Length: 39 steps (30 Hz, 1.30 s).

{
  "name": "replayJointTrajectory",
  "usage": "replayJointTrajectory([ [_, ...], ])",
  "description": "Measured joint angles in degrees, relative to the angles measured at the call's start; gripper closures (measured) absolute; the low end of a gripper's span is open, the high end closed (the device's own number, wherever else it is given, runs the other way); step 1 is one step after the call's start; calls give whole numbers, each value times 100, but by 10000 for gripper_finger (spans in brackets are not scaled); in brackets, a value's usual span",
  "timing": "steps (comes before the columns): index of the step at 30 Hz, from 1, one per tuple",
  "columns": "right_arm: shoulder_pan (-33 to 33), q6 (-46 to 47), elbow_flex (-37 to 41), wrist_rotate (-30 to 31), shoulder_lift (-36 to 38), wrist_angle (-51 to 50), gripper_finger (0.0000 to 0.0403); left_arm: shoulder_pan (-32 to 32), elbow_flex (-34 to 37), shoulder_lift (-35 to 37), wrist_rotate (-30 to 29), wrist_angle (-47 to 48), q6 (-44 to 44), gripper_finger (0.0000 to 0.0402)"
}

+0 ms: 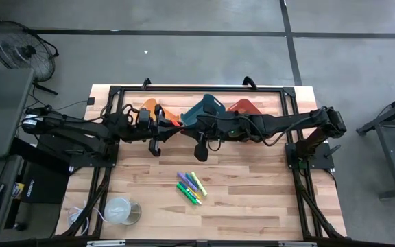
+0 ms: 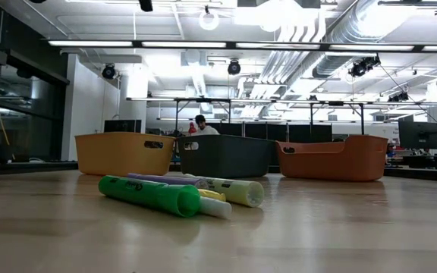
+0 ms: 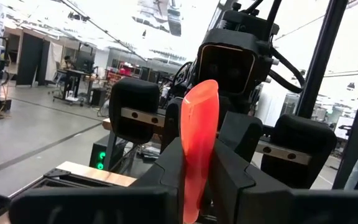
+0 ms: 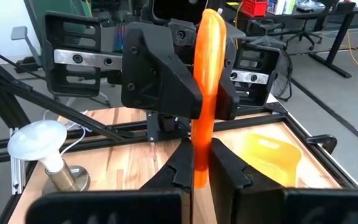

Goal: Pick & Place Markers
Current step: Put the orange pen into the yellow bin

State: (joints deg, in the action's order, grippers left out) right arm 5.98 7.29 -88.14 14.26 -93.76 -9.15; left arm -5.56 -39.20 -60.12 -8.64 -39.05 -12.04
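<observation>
Both arms meet above the far middle of the table (image 1: 252,206). The left gripper (image 3: 199,186) and the right gripper (image 4: 201,174) each pinch opposite ends of one orange marker (image 4: 205,87), held in the air between them. The remaining markers (image 1: 191,186) lie loose near the table's centre. Three bins (image 2: 226,155) stand along the far edge.

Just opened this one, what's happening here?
Both arms meet above the three bins at the table's far side. The left gripper is shut on an orange-red marker, and the right gripper, facing it, is shut on the same marker. That is one marker being passed across. A handful of loose markers lies nearer the front, not yet picked.
</observation>
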Motion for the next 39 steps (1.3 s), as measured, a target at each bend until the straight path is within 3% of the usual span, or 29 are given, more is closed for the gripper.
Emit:
replayJointTrajectory([
  [7, 0, 11, 1, 4, 1, 2, 379, 0, 0, 0, 0, 4, -23, 363],
  [15, -2, -4, 2, 32, 14, 44, 271, -7, 0, -9, 44, 52, -65, 363],
  [21, -1, 13, 2, 545, 277, -243, 236, -4, 0, -7, -354, 154, -36, 363],
  [28, 2, 465, 2, 1447, 811, -1540, 230, 325, -2, 298, -1423, 1348, -294, 363],
  [33, 4, 967, 2, 1746, 1063, -2632, 230, 1032, -2, 472, -1412, 2576, -880, 363],
  [39, 4, 1437, 3, 1936, 1115, -3621, 229, 1918, -1, 530, -956, 4106, -1581, 363],
])
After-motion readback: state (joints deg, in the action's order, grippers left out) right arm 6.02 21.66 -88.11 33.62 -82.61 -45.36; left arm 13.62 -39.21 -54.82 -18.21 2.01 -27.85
